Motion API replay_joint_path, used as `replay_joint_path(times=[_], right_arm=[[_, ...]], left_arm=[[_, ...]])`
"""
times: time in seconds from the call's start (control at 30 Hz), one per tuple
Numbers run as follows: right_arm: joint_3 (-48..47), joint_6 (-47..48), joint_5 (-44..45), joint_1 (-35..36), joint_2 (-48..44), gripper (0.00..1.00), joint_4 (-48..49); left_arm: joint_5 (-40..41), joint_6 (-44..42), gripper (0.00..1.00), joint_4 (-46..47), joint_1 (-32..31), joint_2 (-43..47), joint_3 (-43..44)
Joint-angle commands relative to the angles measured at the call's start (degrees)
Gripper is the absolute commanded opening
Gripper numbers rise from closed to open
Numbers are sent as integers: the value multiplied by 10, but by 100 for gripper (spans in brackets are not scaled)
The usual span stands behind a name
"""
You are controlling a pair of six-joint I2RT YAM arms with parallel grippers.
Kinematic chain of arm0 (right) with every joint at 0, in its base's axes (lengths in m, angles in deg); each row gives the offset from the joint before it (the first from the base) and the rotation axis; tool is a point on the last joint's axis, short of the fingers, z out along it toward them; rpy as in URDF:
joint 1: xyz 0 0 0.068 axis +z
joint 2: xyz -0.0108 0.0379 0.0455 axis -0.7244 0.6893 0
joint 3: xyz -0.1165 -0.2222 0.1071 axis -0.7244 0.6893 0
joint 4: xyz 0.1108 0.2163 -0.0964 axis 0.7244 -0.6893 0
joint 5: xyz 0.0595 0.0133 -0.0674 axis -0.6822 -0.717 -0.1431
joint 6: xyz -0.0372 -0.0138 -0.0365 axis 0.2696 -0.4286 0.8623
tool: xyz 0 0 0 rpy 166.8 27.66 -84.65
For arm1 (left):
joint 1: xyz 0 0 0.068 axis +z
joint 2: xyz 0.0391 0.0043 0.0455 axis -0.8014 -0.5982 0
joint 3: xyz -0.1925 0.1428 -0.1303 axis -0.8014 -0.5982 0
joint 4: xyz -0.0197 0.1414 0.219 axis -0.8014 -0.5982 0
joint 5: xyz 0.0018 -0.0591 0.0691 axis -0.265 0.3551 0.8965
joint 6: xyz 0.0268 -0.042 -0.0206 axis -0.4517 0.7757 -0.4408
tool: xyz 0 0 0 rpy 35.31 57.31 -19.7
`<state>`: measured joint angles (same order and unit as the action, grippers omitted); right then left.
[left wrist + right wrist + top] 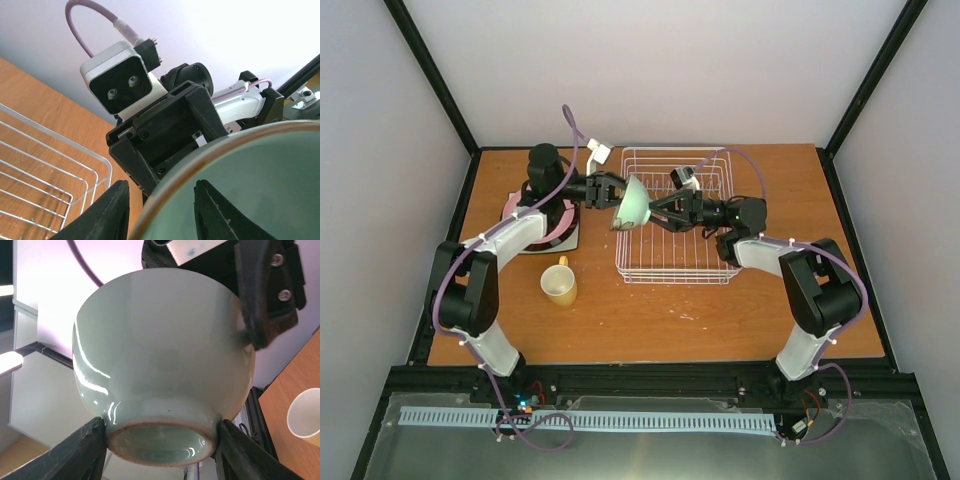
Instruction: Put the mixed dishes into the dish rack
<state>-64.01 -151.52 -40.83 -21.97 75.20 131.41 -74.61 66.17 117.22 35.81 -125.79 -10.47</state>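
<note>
Handoff over the white wire dish rack (pixel 672 278) — your right gripper (pixel 161 437) pinches the pale green bowl (pixel 160 350), left gripper (pixel 157 210) spread; back left off.

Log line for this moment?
stage: handover | left gripper: open, astride pale green bowl rim | right gripper: shut on bowl foot | bowl: above dish rack left edge | yellow mug: on table
</note>
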Motion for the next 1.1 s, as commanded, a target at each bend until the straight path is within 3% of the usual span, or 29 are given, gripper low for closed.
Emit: replay_joint_path(times=[0.0, 0.1, 0.3, 0.5, 0.77, 0.93, 1.07], right_arm=[[9, 14, 8, -20, 1, 3, 101], [18, 17, 5, -30, 1, 3, 101], [31, 21, -3, -41, 10, 3, 101], [47, 28, -12, -57, 20, 3, 101], [71, 43, -26, -82, 34, 3, 101], [100, 60, -41, -104, 33, 3, 101], [109, 105, -50, -137, 11, 3, 54]], left_arm=[[22, -90, 38, -105, -6, -9, 56], [37, -142, 39, -176, -5, -18, 84], [38, -152, 41, -193, -3, -43, 106], [64, -221, 42, -295, 11, -60, 152], [78, -248, 42, -332, 44, -80, 178], [117, -305, 42, -416, 62, -87, 219], [145, -331, 42, -450, 78, -73, 230]])
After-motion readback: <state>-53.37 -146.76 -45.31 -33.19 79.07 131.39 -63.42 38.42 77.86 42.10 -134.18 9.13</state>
